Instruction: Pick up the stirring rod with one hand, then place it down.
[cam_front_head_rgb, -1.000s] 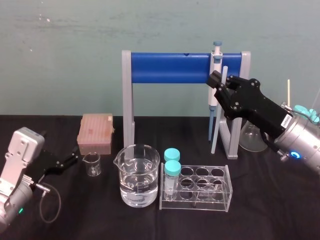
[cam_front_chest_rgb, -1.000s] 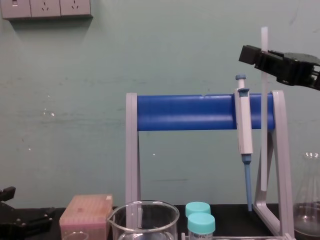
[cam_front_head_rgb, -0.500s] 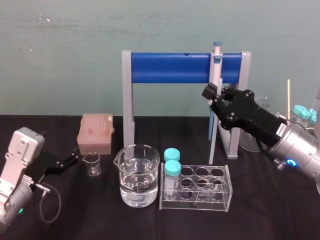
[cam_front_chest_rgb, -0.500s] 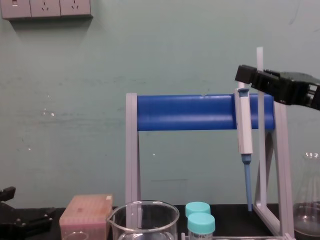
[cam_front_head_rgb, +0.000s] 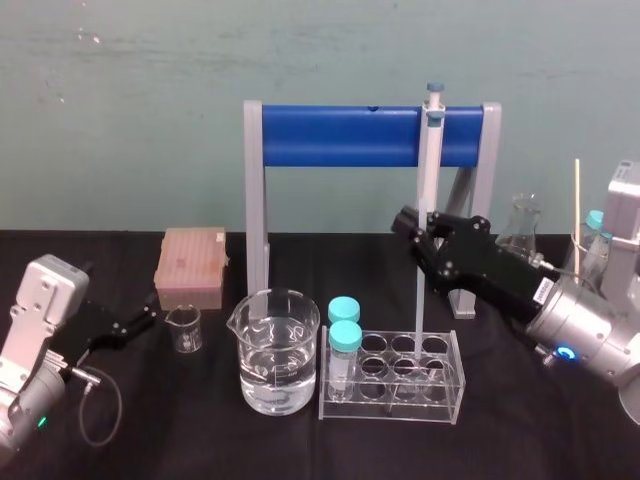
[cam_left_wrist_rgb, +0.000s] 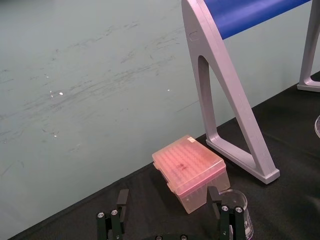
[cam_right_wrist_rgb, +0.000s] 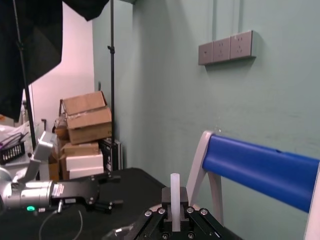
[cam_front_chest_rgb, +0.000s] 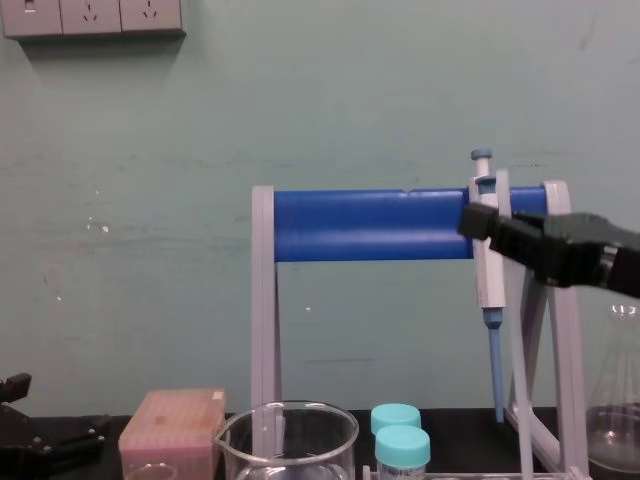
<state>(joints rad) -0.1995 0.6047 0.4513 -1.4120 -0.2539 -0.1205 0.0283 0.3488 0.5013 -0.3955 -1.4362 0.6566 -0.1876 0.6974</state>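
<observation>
Whitish stirring rod (cam_front_head_rgb: 419, 300) stands near-upright in head view, clamped in its upper part by right gripper (cam_front_head_rgb: 414, 226); lower end reaches the clear tube rack (cam_front_head_rgb: 390, 385), can't tell if it's in a hole. Left gripper (cam_front_head_rgb: 140, 322) sits low over the black table (cam_front_head_rgb: 560, 440), beside a small beaker (cam_front_head_rgb: 184, 328). Left wrist view: its fingers (cam_left_wrist_rgb: 118, 202) spread, nothing between. Right wrist view: rod pinched between fingers (cam_right_wrist_rgb: 183, 197). Chest view: rod slightly tilted before the blue stand (cam_front_chest_rgb: 370, 225), just beside the pipette (cam_front_chest_rgb: 488, 265).

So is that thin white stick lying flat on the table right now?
No, the right gripper holds the stirring rod upright.
</observation>
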